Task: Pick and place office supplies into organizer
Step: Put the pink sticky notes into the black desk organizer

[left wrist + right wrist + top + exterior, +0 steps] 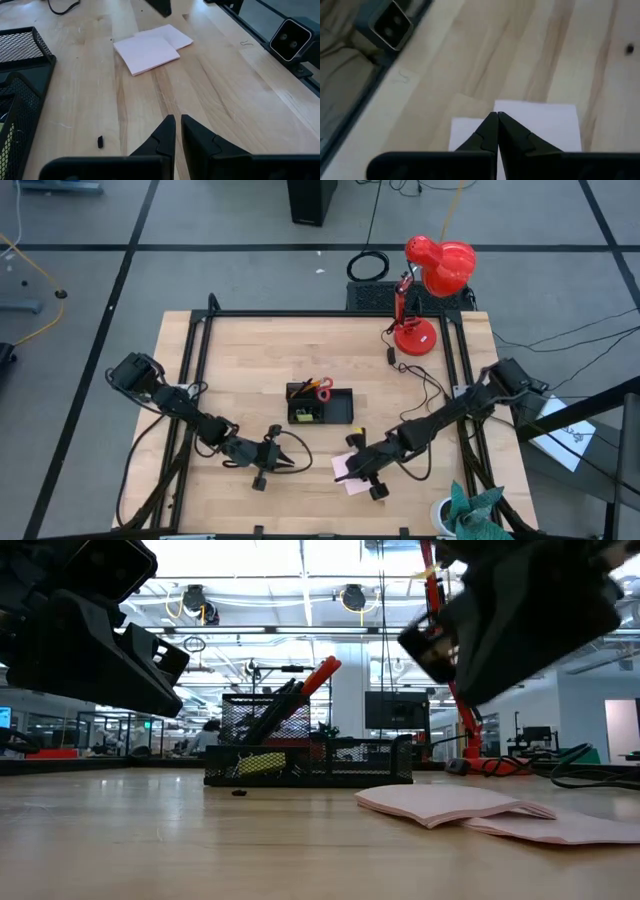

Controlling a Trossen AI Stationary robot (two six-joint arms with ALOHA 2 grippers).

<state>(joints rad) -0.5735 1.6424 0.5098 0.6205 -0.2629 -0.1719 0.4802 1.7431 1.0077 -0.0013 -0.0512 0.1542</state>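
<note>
The black mesh organizer (335, 408) stands mid-table with red-handled scissors (322, 388), pens and a yellow block (262, 762) in it. A pink sticky-note pad (352, 470) lies flat on the wood near the front edge, with a second pink sheet (560, 828) beside it. A small black clip (100, 142) lies loose in front of the organizer. My right gripper (496, 117) is shut and hovers above the pad, clear of it in the low view. My left gripper (176, 125) is shut and empty, left of the pad, above bare wood.
A red desk lamp (430, 280) stands at the far right corner with its cable trailing over the table. Black frame rails (195, 380) run along the table's sides. A small camera (289, 39) sits at the near edge.
</note>
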